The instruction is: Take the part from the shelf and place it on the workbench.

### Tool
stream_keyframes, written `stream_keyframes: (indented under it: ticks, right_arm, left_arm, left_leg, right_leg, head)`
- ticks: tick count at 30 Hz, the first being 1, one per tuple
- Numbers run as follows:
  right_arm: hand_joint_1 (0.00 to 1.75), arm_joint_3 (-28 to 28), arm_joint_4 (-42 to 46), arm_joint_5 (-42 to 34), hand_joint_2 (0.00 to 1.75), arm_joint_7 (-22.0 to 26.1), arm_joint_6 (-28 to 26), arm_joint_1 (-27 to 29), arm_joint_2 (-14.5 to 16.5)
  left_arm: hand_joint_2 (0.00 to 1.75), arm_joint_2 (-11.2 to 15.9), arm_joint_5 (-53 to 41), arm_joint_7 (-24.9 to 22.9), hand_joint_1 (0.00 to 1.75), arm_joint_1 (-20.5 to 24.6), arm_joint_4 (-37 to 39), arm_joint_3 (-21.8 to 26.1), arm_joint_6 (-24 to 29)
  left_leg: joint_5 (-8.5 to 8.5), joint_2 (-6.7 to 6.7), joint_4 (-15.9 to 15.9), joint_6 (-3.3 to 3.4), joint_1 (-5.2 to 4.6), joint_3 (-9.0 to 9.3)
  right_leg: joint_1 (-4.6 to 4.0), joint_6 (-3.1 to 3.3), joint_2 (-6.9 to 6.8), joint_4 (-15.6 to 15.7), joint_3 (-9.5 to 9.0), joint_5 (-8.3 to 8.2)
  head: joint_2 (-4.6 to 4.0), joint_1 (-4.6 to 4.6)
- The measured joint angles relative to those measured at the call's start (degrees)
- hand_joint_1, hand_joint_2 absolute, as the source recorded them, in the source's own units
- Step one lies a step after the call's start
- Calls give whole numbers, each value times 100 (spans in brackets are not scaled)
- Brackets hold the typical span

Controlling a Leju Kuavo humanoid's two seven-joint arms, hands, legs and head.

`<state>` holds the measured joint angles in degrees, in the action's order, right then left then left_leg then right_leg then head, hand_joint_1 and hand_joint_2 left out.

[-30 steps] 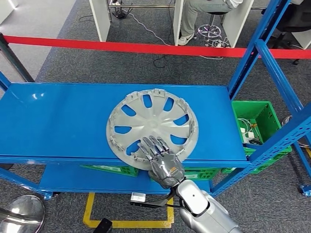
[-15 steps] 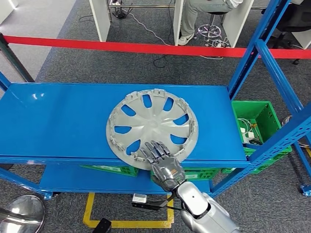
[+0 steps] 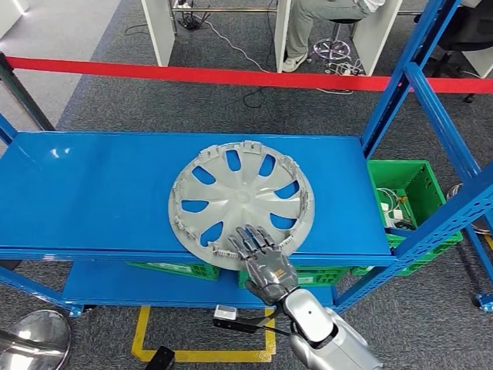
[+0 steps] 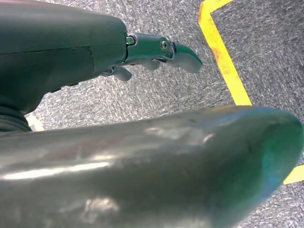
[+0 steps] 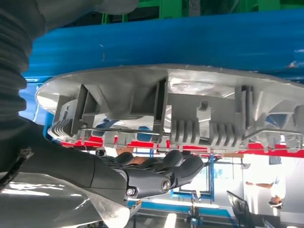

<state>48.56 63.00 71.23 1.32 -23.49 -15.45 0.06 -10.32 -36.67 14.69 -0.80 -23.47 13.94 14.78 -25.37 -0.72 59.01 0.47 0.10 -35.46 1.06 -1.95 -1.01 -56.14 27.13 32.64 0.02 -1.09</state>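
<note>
Grey hubcap [image 3: 241, 202] flat on blue shelf [image 3: 87, 193], ribbed side up — right hand [image 3: 263, 258] spread, empty, fingertips over near rim.

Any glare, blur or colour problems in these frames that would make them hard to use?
Head view: sharp and evenly lit, with a small glare patch on the blue shelf; the hubcap reads clearly. Left wrist view: a greenish cast, and the left robot hand crowds the lens, its nearest part soft. Right wrist view: the hubcap rim is crisp, while the background beyond the right robot hand is blown out.
</note>
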Motion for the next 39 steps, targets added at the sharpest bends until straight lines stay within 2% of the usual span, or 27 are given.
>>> stream_keyframes:
  ticks: [25, 27, 28, 32, 34, 39]
  right_arm:
    - [0, -39, -1, 118, 175, -149, 266, -201, 173]
    - [6, -37, -1, 119, 175, -149, 267, -208, 173]
    - [19, -36, -1, 119, 175, -150, 269, -211, 173]
    - [154, -27, -1, 131, 175, -188, 393, -222, 173]
    - [172, -21, -1, 143, 175, -225, 499, -229, 173]
    - [175, -2, -1, 158, 175, -269, 722, -240, 173]
  left_arm:
    - [0, 0, -1, 15, 0, 3, 0, 2, 2]
    - [0, 0, -1, 15, 0, 3, 0, 2, 2]
    - [0, 0, -1, 15, 0, 3, 0, 2, 2]
    - [0, 0, -1, 14, 0, 3, 0, 2, 0]
    - [0, 0, -1, 12, 0, 3, 0, 2, -1]
    - [0, 0, -1, 7, 0, 3, 0, 3, -2]
  left_leg:
    - [2, 0, 0, -2, 0, 1]
    - [2, 0, 0, -2, 0, 1]
    - [2, 0, 0, -2, 0, 1]
    - [2, 0, 0, -2, 0, 1]
    - [2, 0, 0, -2, 0, 1]
    - [2, 0, 0, -2, 0, 1]
  right_leg:
    - [0, 0, 0, -1, -32, -1]
    - [0, 0, 0, -1, -32, -1]
    - [0, 0, 0, -1, -32, -1]
    - [0, 0, 0, -2, -34, -1]
    - [0, 0, 0, -2, -34, -1]
    - [0, 0, 0, -2, -32, 0]
  head:
    - [0, 0]
    - [0, 0]
    - [0, 0]
    - [0, 0]
    - [0, 0]
    - [0, 0]
